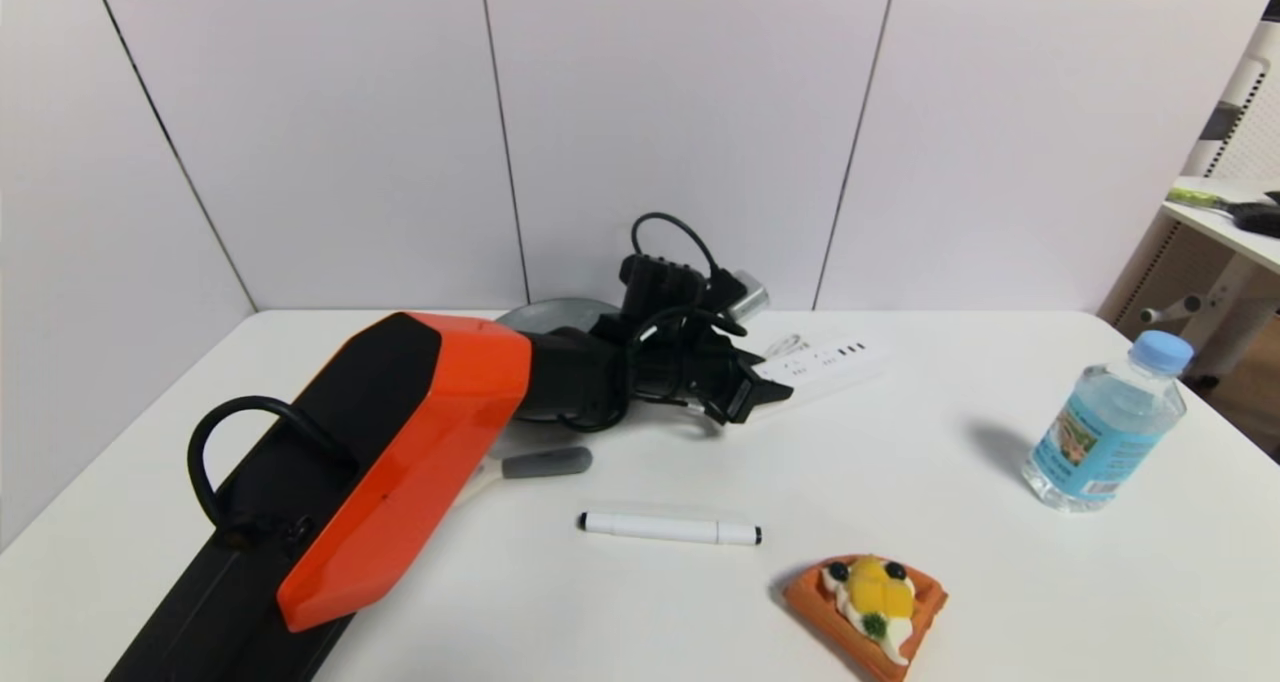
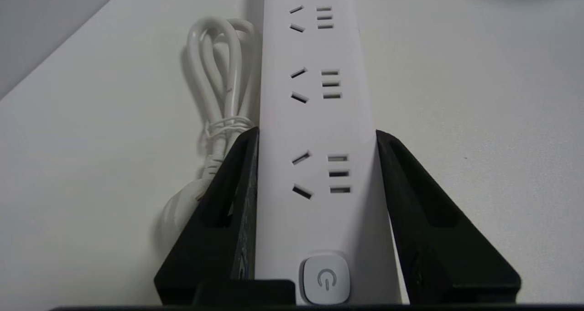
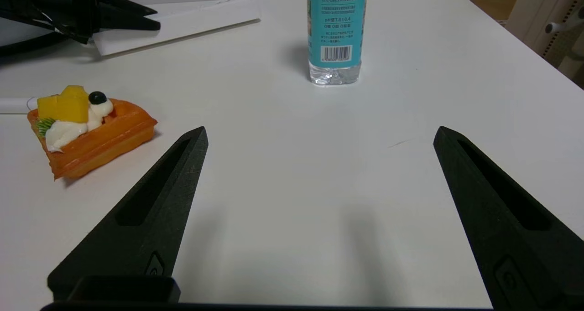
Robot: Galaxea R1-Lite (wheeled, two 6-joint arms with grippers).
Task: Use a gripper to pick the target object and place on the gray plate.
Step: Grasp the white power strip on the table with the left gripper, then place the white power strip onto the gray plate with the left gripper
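The white power strip (image 1: 830, 362) lies on the table at the back middle, with its coiled cord (image 2: 219, 87) beside it. My left gripper (image 1: 765, 394) has one finger on each long side of the strip's switch end (image 2: 319, 119), and both fingers (image 2: 237, 188) press against it. The gray plate (image 1: 560, 314) lies behind the left arm, mostly hidden by it. My right gripper (image 3: 319, 133) is open and empty over bare table at the front right. The right wrist view also shows the strip (image 3: 182, 21) and the left gripper (image 3: 132, 17).
A white marker pen (image 1: 670, 528) and a gray-handled tool (image 1: 540, 462) lie in front of the left arm. A toy waffle (image 1: 868, 612) sits at the front. A water bottle (image 1: 1105, 427) stands at the right. The wall panels are close behind the plate.
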